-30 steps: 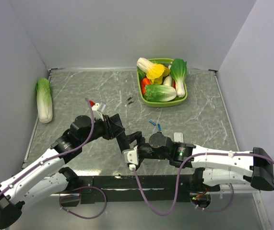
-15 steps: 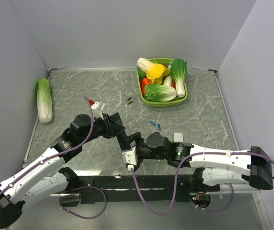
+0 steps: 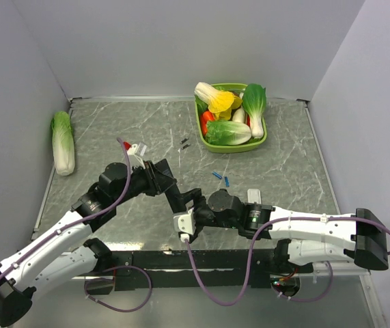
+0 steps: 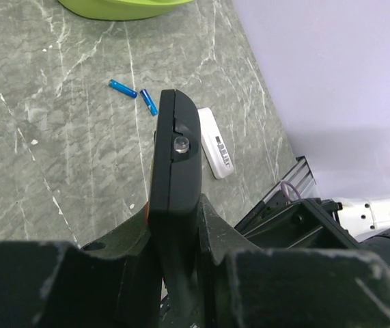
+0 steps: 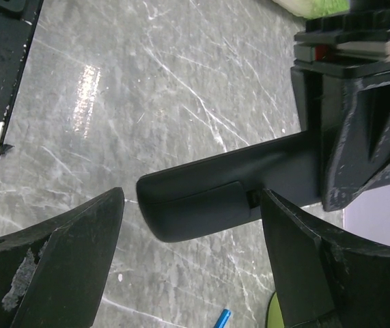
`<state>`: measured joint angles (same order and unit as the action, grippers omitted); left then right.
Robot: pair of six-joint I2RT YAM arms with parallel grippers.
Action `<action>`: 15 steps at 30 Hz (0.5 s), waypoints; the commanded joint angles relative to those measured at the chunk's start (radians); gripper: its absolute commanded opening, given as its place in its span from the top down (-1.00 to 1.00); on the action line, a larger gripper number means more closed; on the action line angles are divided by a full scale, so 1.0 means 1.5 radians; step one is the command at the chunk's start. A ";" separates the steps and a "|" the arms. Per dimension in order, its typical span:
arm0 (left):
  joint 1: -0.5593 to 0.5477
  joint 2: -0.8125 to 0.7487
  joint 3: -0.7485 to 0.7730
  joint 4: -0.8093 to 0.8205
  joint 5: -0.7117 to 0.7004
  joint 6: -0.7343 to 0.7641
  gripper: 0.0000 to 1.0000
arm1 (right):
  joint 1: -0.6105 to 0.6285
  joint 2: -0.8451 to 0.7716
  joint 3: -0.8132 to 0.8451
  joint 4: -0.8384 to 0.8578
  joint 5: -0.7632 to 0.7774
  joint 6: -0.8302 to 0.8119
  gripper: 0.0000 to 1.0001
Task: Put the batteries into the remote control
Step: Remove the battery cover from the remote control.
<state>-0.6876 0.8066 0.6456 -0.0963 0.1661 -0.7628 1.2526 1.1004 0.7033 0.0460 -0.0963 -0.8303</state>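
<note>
Status: remote control (image 4: 175, 157) is up off the table (image 4: 58, 157), clamped edge-on in the left gripper (image 4: 174, 236). Its fingers are closed tight on the near end and the far end pokes out free. Top view puts it front-centre, btwn the two arms.

Right gripper (image 5: 193, 199) sits at that free end with its fingers (image 5: 65, 246) spread wide, one each side of the remote, neither touching it. Nothing held on the R side. A panel outline shows on the face toward the right wrist cam; can't tell if that cover is seated or loose.

Batteries (image 4: 123, 89), two blue ones, lie on the table just past the remote's tip, close together but apart, not loaded.

White remote (image 4: 216, 143) lies flat near them, over toward the R arm.

Further back, a green tray (image 3: 234, 148) packed w/ toy veg sits at the rear. Two small dark bits (image 3: 184, 143) lie just left of it. A lone cabbage (image 3: 63, 142) lies along the left wall.
</note>
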 commanded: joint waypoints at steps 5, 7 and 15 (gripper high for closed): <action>0.007 -0.026 0.025 0.036 0.005 -0.041 0.97 | 0.004 0.007 -0.007 -0.008 0.004 0.018 -0.71; 0.008 -0.024 0.025 0.039 0.015 -0.044 0.97 | 0.005 0.008 -0.005 -0.007 0.002 0.016 -0.71; 0.007 -0.012 0.025 0.057 0.046 -0.048 0.97 | 0.005 0.053 0.051 -0.074 -0.004 -0.003 -0.76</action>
<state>-0.6743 0.7975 0.6456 -0.1192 0.1619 -0.7895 1.2526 1.1294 0.7223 0.0280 -0.0940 -0.8291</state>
